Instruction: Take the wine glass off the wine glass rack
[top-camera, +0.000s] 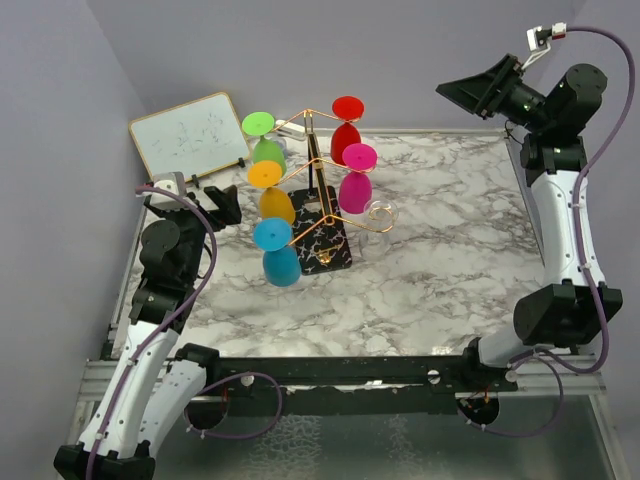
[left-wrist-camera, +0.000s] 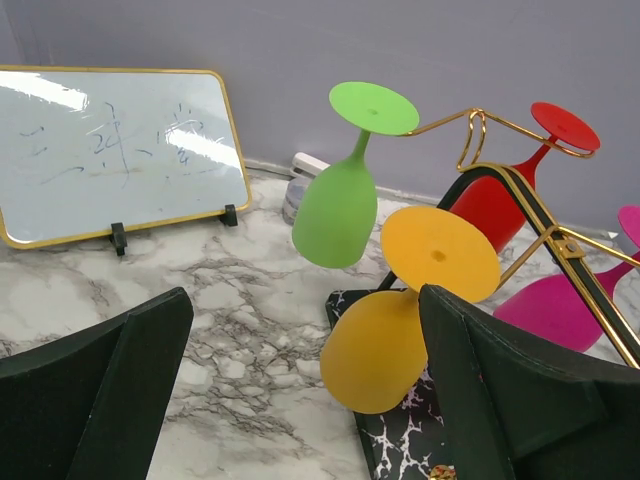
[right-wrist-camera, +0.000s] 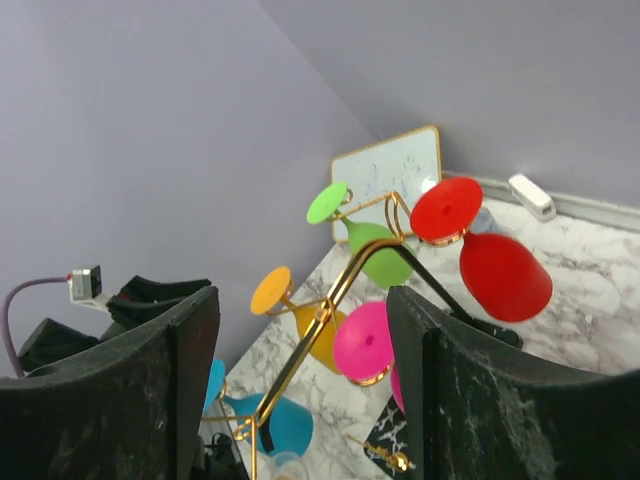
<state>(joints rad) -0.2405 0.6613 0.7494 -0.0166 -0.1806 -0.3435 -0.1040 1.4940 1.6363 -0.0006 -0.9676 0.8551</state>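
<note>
Five opaque coloured wine glasses hang bowl-down by their feet on the thin gold wire wine glass rack (top-camera: 318, 175). The rack stands on its black white-veined base near the middle of the grey-veined marble surface (top-camera: 440, 270). On its left arms are the green wine glass (top-camera: 268, 152), orange wine glass (top-camera: 277, 205) and blue wine glass (top-camera: 282, 266). On its right arms are the red wine glass (top-camera: 346, 135) and magenta wine glass (top-camera: 354, 191). None is off yet.

We read this as the approach step. Left claw (top-camera: 226, 205) is level with the orange one, near it but not touching, fingers spread wide. Its wrist view has that bowl ahead, by the right finger. Right claw (top-camera: 455, 92) sits high, well apart, also spread, holding nothing.

Next move, as we judge it: keep left still and bring right in, close on a bowl or stem, then lift and slide the foot out along the wire's open end. Risk: bumping the neighbours.
</note>
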